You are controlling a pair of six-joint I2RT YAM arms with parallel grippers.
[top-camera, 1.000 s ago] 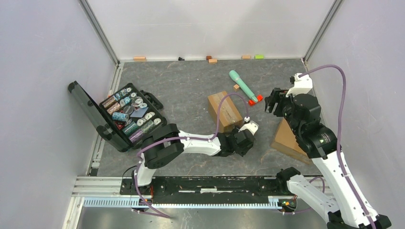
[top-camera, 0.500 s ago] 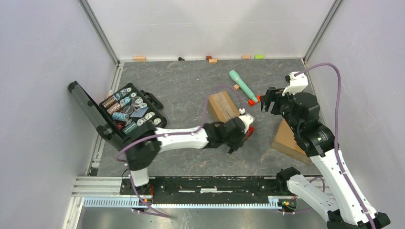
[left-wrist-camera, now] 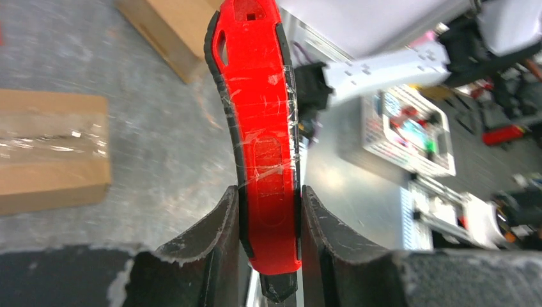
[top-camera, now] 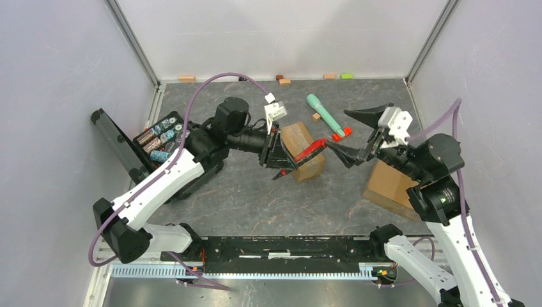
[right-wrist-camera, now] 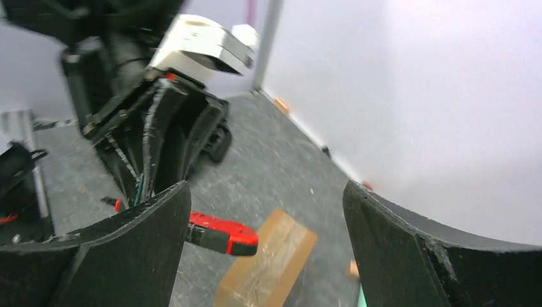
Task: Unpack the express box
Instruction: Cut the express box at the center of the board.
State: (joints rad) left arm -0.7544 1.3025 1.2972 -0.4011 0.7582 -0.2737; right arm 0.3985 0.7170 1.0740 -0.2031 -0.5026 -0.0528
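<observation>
Findings, from the near edge outward.

1. A black rail (top-camera: 268,246) runs along the near edge of the table (top-camera: 255,204).
2. A plain brown box (top-camera: 385,185) sits on the right side, partly under the right arm.
3. The left pincer (left-wrist-camera: 268,217) is closed on a red knife (left-wrist-camera: 265,128) with black edging. Its fingers (left-wrist-camera: 220,224) press on both flat sides of the handle's lower end, and the rest of the handle sticks out past them.
4. The taped box (top-camera: 300,148) lies on the table near the middle, with clear tape along its top. From overhead the knife crosses its middle. The two do not touch.
5. The right pincer (top-camera: 355,135) hangs just right of the taped box with its jaws spread wide and nothing between them. It faces the knife's free end.
6. An open black case (top-camera: 172,150) of small parts stands at the left, its lid raised.
7. A green tube (top-camera: 325,115) lies beyond the taped box.
8. Small coloured blocks (top-camera: 284,81) line the far wall.
</observation>
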